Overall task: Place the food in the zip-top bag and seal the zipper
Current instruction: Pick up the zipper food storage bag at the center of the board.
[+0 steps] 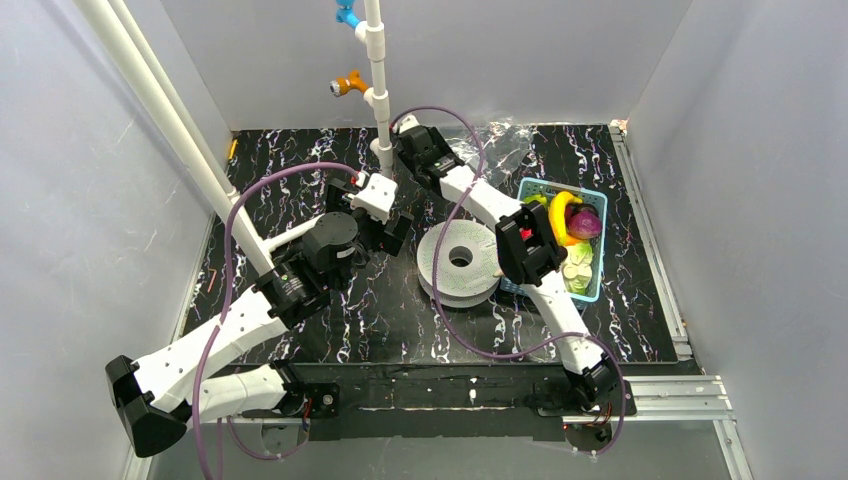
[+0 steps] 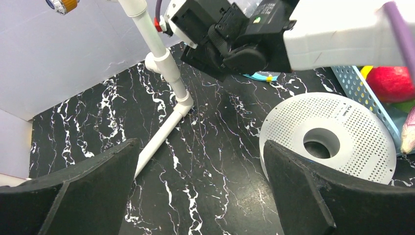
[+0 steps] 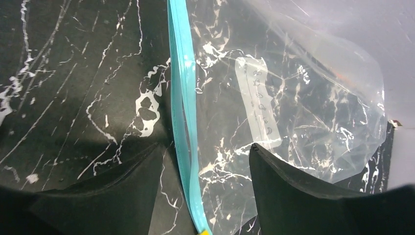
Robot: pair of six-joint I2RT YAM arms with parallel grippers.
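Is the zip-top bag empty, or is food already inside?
Empty: the zip-top bag lies flat, with only the table pattern showing through.

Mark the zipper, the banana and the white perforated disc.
zipper (image 3: pixel 183 98): right wrist view, middle of the teal strip.
banana (image 1: pixel 558 218): top external view, middle of its curve.
white perforated disc (image 2: pixel 288 129): left wrist view, face left of its hole.

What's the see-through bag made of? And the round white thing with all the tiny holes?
The bag looks like thin, shiny plastic: the table shows through it, and it is wrinkled with bright glints. Its blue strip looks like thicker plastic. The round disc looks like hard, dull plastic, maybe painted metal: flat, stiff, no shine.
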